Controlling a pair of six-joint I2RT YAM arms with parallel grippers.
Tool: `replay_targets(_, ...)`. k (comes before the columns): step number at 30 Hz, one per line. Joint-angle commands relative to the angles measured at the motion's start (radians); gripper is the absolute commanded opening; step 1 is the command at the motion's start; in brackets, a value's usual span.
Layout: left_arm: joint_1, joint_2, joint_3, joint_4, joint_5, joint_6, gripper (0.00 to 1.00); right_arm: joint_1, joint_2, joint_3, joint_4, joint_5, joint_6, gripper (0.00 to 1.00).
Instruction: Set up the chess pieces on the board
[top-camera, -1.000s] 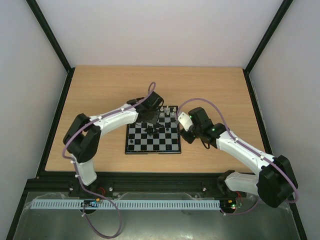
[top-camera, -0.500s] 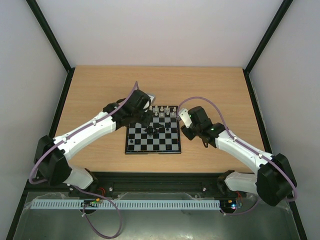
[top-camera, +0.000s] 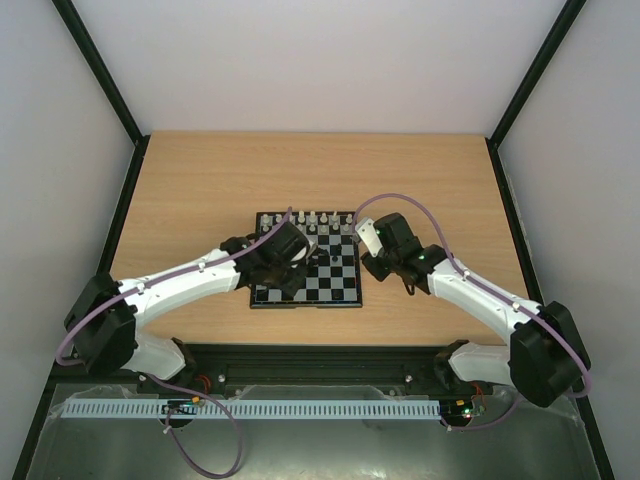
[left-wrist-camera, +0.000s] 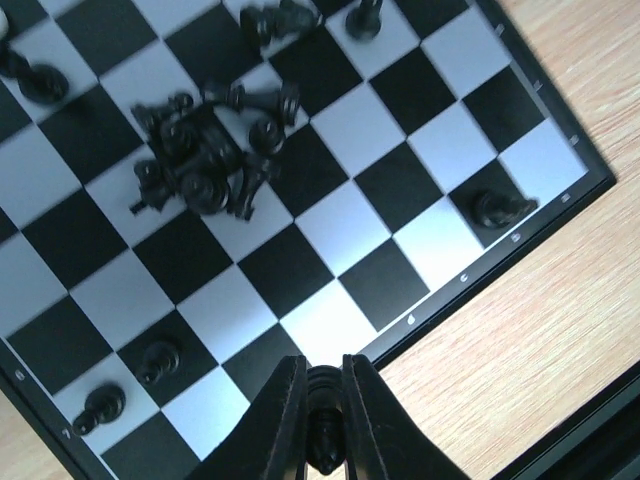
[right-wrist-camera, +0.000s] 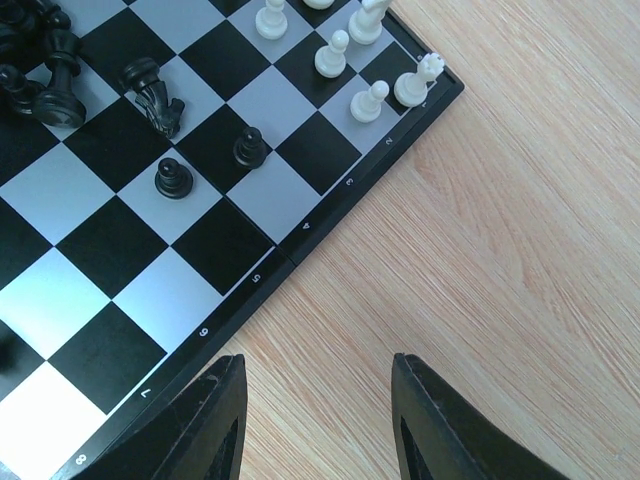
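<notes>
Wooden table (top-camera: 200, 180) under everything, the board (top-camera: 335, 288) flat on it. My left gripper (left-wrist-camera: 323, 372) is over the board's near edge, jaws pinched tight on one black piece (left-wrist-camera: 322, 440), kind unclear. My right gripper (right-wrist-camera: 318, 365) is just off the board's right edge over bare wood, jaws wide, nothing in them. Heap of black pieces (left-wrist-camera: 205, 165) toppled around the board's middle. White pieces (right-wrist-camera: 350, 55) upright along the board's far row. Black pawns (right-wrist-camera: 172, 178) upright beside the heap.
</notes>
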Motion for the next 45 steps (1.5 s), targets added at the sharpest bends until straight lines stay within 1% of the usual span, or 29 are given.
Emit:
replay_targets(1,-0.009,-0.001,-0.052,0.01,-0.002,-0.041,0.08,0.0,0.016,-0.006,-0.01,-0.01,0.006,0.42)
replay_targets(8,-0.009,0.046,-0.115,0.053,-0.009,-0.042,0.09,0.0,0.024,0.001,-0.022,-0.035,0.006,0.42)
replay_targets(16,-0.007,0.086,-0.135,0.107,-0.008,-0.037,0.09,0.0,0.029,0.0,-0.033,-0.053,0.004,0.42)
replay_targets(24,-0.005,0.104,-0.141,0.103,-0.053,-0.047,0.09,0.0,0.031,0.003,-0.037,-0.063,0.0,0.42)
replay_targets(33,0.001,0.108,-0.156,0.098,-0.058,-0.05,0.09,-0.001,0.037,0.003,-0.04,-0.071,0.0,0.42)
replay_targets(34,0.002,0.107,-0.157,0.099,-0.059,-0.05,0.1,-0.001,0.038,0.004,-0.042,-0.073,0.0,0.42)
replay_targets(36,0.002,0.108,-0.157,0.099,-0.063,-0.051,0.18,0.0,0.037,0.005,-0.043,-0.078,0.0,0.42)
replay_targets(38,0.001,0.108,-0.153,0.095,-0.069,-0.051,0.23,0.0,0.037,0.005,-0.046,-0.083,-0.001,0.42)
replay_targets(41,0.002,0.101,-0.136,0.085,-0.076,-0.051,0.27,0.0,0.038,0.005,-0.046,-0.086,0.0,0.42)
replay_targets(45,0.003,0.083,-0.087,0.06,-0.073,-0.046,0.35,0.0,0.037,0.006,-0.047,-0.086,0.0,0.42)
